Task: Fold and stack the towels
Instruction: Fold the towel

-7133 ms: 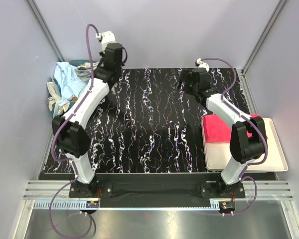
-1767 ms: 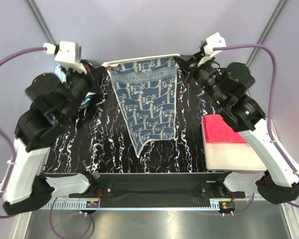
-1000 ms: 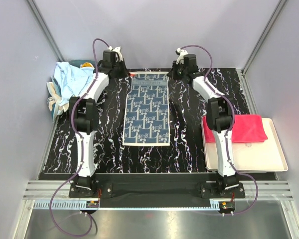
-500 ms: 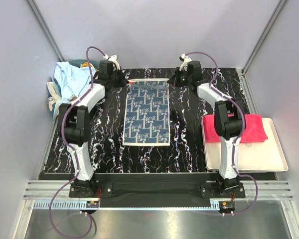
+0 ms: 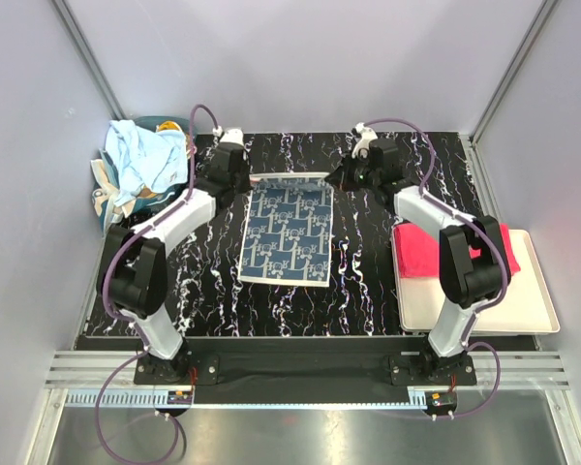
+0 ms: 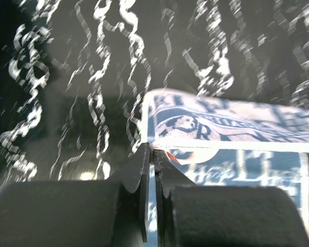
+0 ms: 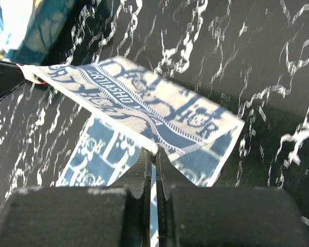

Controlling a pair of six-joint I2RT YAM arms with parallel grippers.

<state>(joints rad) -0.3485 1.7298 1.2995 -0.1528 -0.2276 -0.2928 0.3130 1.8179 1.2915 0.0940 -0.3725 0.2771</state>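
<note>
A pale grey and dark-blue monogram towel (image 5: 289,232) lies flat lengthwise on the black marbled table. Its far edge is lifted off the table and stretched between my two grippers. My left gripper (image 5: 244,179) is shut on the far left corner, seen pinched at the tips (image 6: 153,149) with the towel (image 6: 232,128) running off to the right. My right gripper (image 5: 337,177) is shut on the far right corner (image 7: 155,150), and the raised towel band (image 7: 159,113) curls over the part below. A folded pink-red towel (image 5: 421,254) rests on the cream tray (image 5: 484,310).
A heap of light blue and cream towels (image 5: 136,155) fills a teal bin at the back left corner, partly visible in the right wrist view as the bin (image 7: 41,25). The tray sits at the table's right edge. Enclosure walls close in the back and sides.
Both grippers have drawn toward the near side, carrying the towel's far edge with them, so that edge now stands raised over the towel. The near part has not shifted.
</note>
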